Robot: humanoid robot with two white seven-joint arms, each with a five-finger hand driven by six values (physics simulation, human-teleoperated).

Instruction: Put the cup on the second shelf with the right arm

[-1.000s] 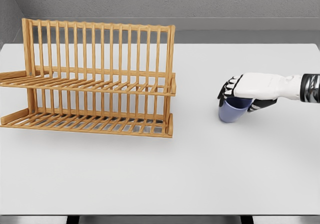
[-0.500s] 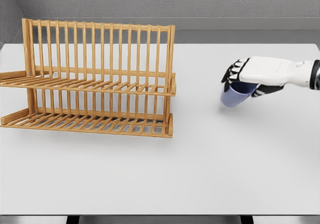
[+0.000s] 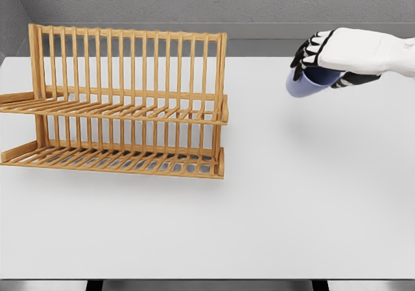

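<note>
Right hand [image 3: 324, 61] curled round rim of pale-blue plastic cup [image 3: 305, 83], held tilted above white worktop [image 3: 292, 207]. Two-tier slatted wooden rack [image 3: 123, 103] lies well to its left (upper shelf [image 3: 117, 111] approx. cup-level); left arm unseen.

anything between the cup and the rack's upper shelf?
No. In the head view only bare white table shows between the cup, held in the right hand, and the upper shelf.

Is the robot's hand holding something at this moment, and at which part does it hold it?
Yes. The right hand holds the blue cup by its upper rim, gripping from above; the cup hangs tilted, clear of the table.
</note>
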